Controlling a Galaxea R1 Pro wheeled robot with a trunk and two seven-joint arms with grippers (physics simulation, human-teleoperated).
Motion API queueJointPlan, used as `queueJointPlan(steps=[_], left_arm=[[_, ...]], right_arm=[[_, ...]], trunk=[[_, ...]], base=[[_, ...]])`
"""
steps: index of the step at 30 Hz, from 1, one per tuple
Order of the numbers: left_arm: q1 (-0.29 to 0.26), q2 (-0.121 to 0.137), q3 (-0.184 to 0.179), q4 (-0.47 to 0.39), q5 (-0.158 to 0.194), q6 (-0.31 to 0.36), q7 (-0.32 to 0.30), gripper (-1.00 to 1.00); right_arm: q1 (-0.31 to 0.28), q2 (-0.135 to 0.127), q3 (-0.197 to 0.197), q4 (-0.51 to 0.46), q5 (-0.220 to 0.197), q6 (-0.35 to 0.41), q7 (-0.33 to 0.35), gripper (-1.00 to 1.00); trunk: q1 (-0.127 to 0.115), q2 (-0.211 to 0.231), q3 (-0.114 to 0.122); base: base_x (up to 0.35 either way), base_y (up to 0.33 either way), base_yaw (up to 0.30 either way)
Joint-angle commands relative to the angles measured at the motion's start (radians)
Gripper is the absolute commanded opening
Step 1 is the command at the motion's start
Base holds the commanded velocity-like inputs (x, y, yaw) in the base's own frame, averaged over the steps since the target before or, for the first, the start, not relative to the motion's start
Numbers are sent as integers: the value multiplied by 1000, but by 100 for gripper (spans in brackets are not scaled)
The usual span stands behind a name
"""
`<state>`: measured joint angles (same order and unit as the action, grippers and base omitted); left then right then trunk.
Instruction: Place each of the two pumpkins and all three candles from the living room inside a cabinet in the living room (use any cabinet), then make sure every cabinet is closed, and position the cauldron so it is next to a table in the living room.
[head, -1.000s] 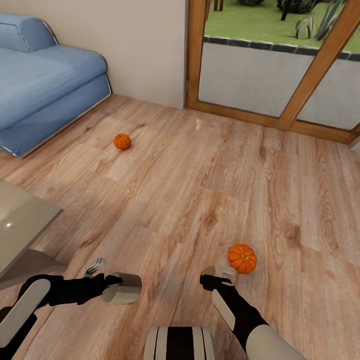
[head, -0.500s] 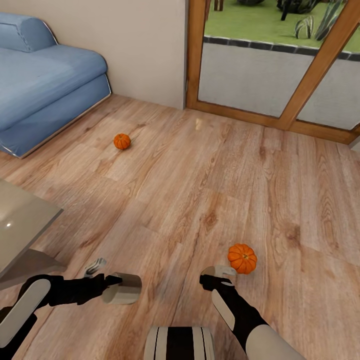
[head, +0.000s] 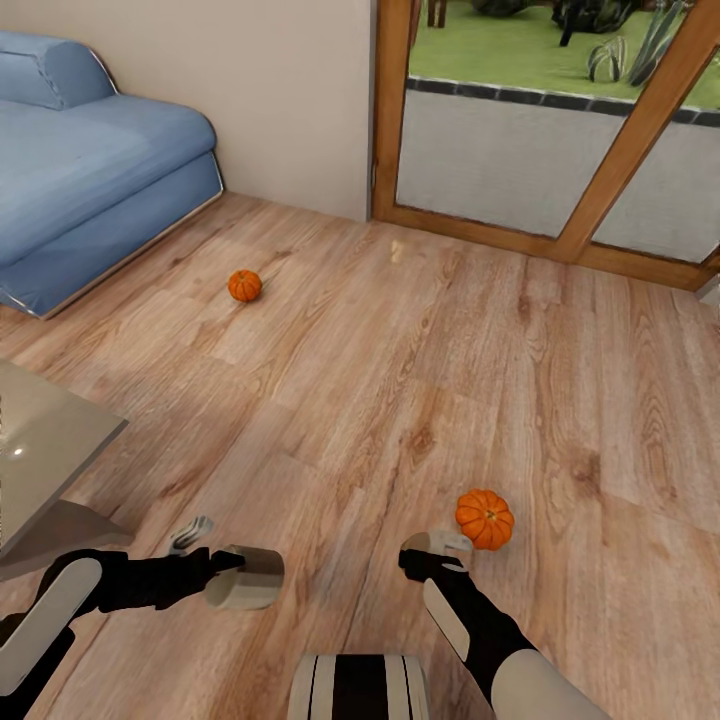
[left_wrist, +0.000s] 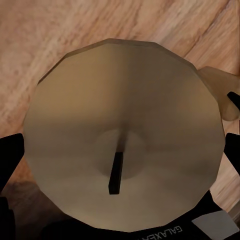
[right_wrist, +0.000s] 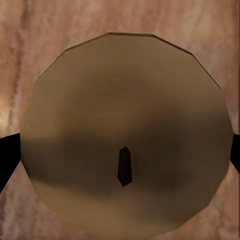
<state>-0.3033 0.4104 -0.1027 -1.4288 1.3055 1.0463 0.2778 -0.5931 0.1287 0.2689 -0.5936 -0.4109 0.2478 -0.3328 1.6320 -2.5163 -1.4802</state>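
Observation:
Two orange pumpkins lie on the wood floor: one (head: 484, 517) just beyond my right hand, the other (head: 244, 285) farther off near the sofa. My left gripper (head: 238, 573) is shut on a grey-beige candle (head: 256, 586), held low over the floor. In the left wrist view that candle's top and wick (left_wrist: 120, 135) sit between the dark fingers (left_wrist: 10, 157). My right gripper (head: 428, 558) is shut on a second candle (head: 442, 544), held clear of the near pumpkin. The right wrist view shows this candle (right_wrist: 127, 130) from above, with fingers (right_wrist: 7, 156) at its sides. The cabinet is out of view.
A blue sofa (head: 90, 170) stands at the far left against the wall. The corner of a glass-topped table (head: 50, 445) juts in at the left, just above my left arm. A wood-framed glass door (head: 560, 150) closes off the far right.
The whole picture has shifted very slightly, so the camera moved a touch. Both arms, both candles and both pumpkins have stayed where they were.

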Motion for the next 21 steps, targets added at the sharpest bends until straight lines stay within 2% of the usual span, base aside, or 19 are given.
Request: queueJointPlan(steps=[1,8,11,18,21], left_arm=[[0,0,-1,-1,8,1,11,-100],[0,-1,-2,-1,4,1,11,-100],[0,-2,-1,3,2,1,13,-100],[0,-5,2,14,-5,-3,24,-100],[0,-8,3,27,-28,-5,52,-100]], right_arm=[[0,-1,6,-2,-9,4,-9,-100],[-1,0,5,-2,-9,8,-9,-100],[-5,3,3,-2,-9,24,-8,-100],[-36,5,3,-9,-17,112,-10,-100],[-38,5,2,-26,-18,172,-11,-100]], trunk=[[-1,0,3],[-1,0,3],[-2,1,15],[-5,2,42],[-6,3,54]], base=[[0,0,0],[0,0,0],[0,0,0],[0,0,0],[0,0,0]])
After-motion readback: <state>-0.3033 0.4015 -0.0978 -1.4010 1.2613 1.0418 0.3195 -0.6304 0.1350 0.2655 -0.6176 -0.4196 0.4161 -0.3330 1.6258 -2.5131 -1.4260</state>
